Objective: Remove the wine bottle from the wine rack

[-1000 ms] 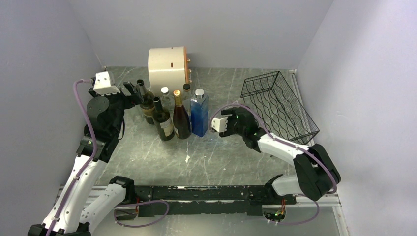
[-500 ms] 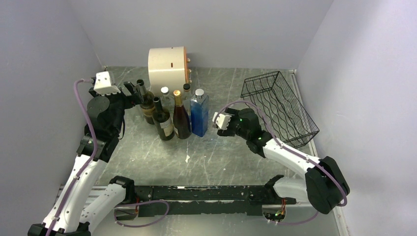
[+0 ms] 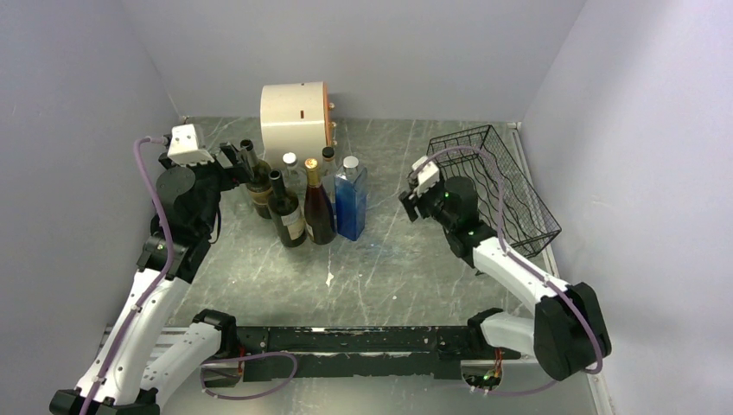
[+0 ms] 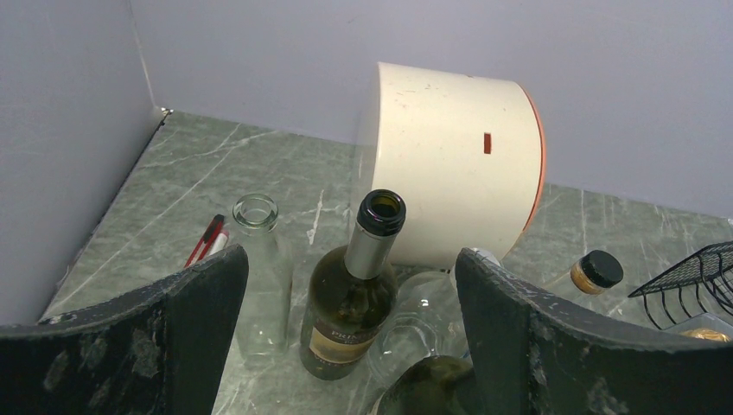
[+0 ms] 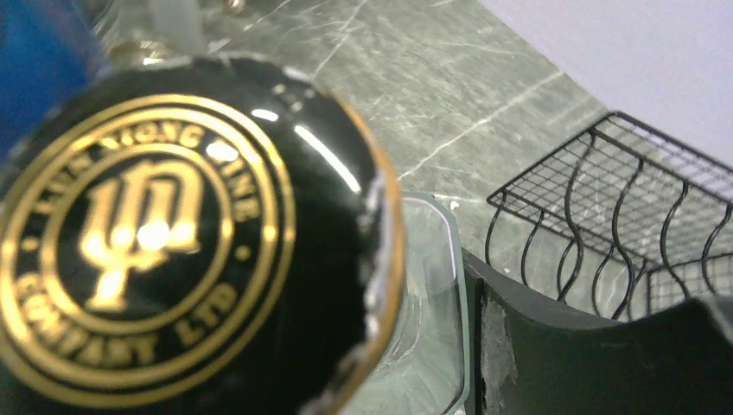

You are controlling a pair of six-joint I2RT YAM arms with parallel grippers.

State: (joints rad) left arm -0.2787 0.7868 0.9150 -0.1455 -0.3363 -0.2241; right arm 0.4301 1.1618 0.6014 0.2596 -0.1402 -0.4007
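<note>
The black wire-mesh wine rack [image 3: 493, 186] stands at the back right, and no bottle shows in it. My right gripper [image 3: 415, 192] hovers by the rack's front-left corner. In the right wrist view a clear glass bottle [image 5: 428, 303] with a black, gold-printed cap [image 5: 173, 242] fills the jaws, and the right finger [image 5: 553, 346] presses on its glass. The left finger is hidden. The rack also shows there [image 5: 622, 199]. My left gripper [image 3: 235, 160] is open by a dark green wine bottle [image 4: 363, 285] with an open mouth.
Several upright bottles cluster at centre-left, with a blue one [image 3: 351, 203] nearest the right arm. A cream drum [image 3: 294, 112] lies behind them. An empty clear bottle [image 4: 257, 259] and a red pen [image 4: 206, 240] sit near the left wall.
My right arm has swung from beside the blue bottle to the right and back, up to the rack's front-left corner. The left arm and the bottle cluster have not moved.
</note>
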